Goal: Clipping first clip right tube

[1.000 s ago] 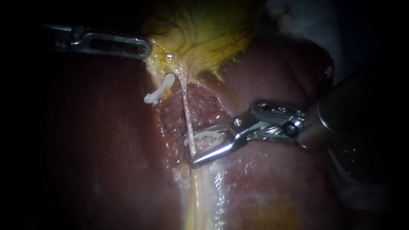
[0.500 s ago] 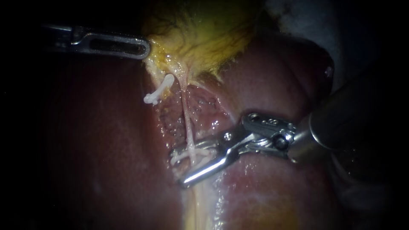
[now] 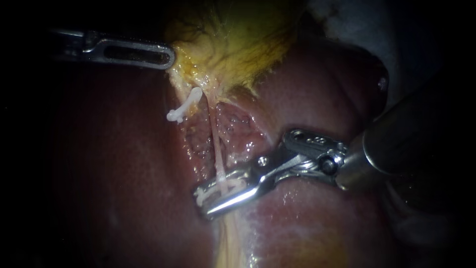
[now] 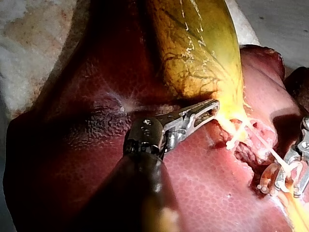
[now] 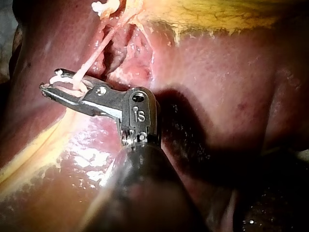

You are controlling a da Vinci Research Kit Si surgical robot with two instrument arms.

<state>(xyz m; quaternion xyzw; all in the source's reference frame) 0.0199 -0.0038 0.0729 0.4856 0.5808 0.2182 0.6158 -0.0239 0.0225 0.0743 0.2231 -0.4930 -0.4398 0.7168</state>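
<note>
The yellow gallbladder [image 3: 233,44] lies on the dark red liver [image 3: 114,164]. My left instrument [image 3: 167,54] is shut on the gallbladder's lower edge, also seen in the left wrist view [image 4: 212,107]. A thin pale right tube [image 3: 216,144] runs down from the gallbladder. My right instrument [image 3: 203,201] reaches across it from the right, its jaws still partly open, holding a not yet closed white clip [image 3: 220,187] that straddles the tube. The right wrist view shows the clip [image 5: 65,82] looped around the tube [image 5: 94,58] between the jaws. A closed white clip [image 3: 183,106] sits on the left tube.
Raw, pitted liver bed [image 3: 233,129] lies between the tubes. A pale yellowish band of tissue [image 3: 230,238] runs down below the right instrument. White gauze or padding [image 3: 347,20] shows at the upper right behind the liver.
My right instrument has slid leftward across the right tube, so the clip now straddles it. Its jaws have narrowed around the clip. The left instrument has held still.
</note>
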